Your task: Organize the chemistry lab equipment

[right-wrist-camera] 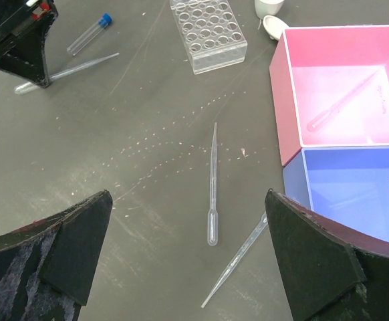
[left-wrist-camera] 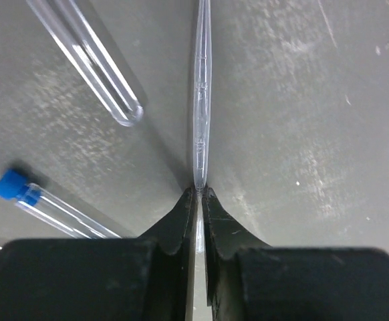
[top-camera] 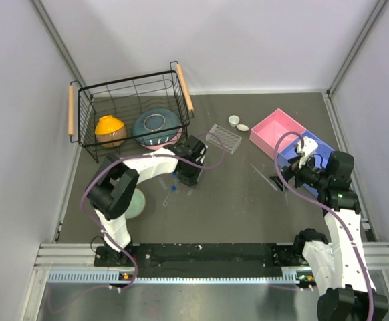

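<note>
My left gripper [top-camera: 188, 175] [left-wrist-camera: 199, 192] is low over the table and shut on a long thin clear pipette [left-wrist-camera: 201, 100] that sticks out ahead of the tips. Beside it lie a blue-capped tube [left-wrist-camera: 41, 200] [top-camera: 170, 195] and another clear tube [left-wrist-camera: 91, 60]. My right gripper [top-camera: 293, 175] [right-wrist-camera: 186, 200] is open and empty, above two loose pipettes, one [right-wrist-camera: 212, 180] straight ahead and one [right-wrist-camera: 238, 257] slanted. The clear tube rack [top-camera: 224, 138] [right-wrist-camera: 208, 33] stands mid-table, with two tiny white cups [top-camera: 234, 120] [top-camera: 243, 128] just behind it. Another pipette [right-wrist-camera: 341, 100] lies in the pink bin.
A pink bin [top-camera: 263, 124] [right-wrist-camera: 285, 114] and a blue bin [top-camera: 318, 146] [right-wrist-camera: 295, 180] sit at the right. A black wire basket [top-camera: 127, 83] at the back left holds an orange bowl [top-camera: 110, 130] and a blue bowl [top-camera: 156, 127]. A green bowl [top-camera: 136, 204] lies by the left arm.
</note>
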You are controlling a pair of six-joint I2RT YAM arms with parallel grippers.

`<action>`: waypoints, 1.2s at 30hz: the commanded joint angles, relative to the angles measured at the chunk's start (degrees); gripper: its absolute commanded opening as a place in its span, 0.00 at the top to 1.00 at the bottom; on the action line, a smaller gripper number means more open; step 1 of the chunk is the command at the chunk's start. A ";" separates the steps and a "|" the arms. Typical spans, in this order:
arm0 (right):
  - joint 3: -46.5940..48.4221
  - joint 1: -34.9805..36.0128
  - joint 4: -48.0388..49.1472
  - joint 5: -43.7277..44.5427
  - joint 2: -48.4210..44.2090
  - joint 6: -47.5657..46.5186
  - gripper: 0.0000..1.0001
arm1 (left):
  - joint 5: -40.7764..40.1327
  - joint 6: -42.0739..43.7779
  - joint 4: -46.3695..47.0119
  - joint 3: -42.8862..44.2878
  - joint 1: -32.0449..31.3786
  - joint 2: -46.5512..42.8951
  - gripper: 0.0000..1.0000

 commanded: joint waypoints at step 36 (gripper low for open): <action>7.21 12.87 4.80 -20.88 6.93 33.61 0.06 | 11.45 -31.65 69.82 -32.46 -17.95 -31.65 0.97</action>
